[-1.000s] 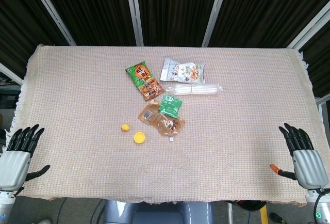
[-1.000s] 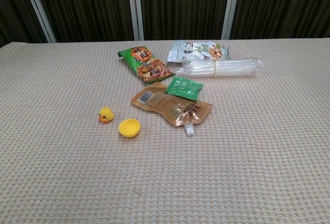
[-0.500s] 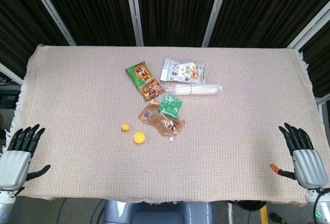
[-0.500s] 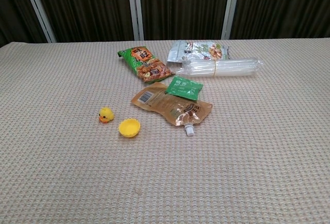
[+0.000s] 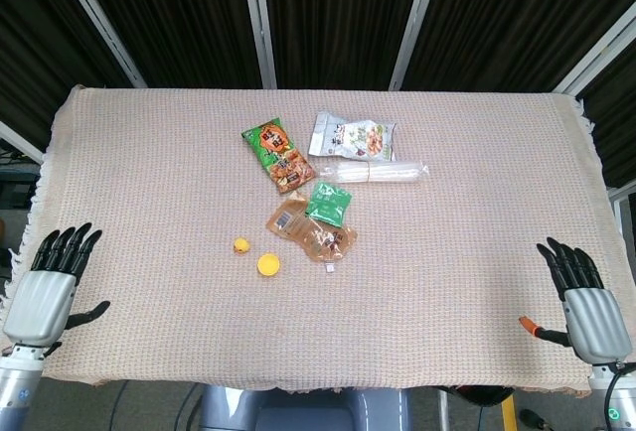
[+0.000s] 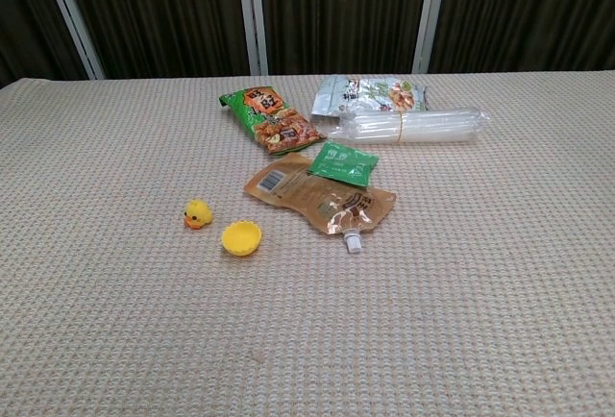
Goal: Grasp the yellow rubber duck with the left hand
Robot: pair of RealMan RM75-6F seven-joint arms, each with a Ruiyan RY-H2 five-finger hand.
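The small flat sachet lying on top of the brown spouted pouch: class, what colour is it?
Green, with pale print. The small flat sachet shows best in the chest view.

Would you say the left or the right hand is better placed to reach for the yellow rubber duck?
Left. The yellow rubber duck sits left of the table's centre, nearer the left hand, which is open; the right hand waits at the right edge.

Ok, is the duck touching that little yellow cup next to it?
Apart. The chest view shows a strip of bare cloth between the yellow rubber duck and the yellow cup; the head view shows the same gap.
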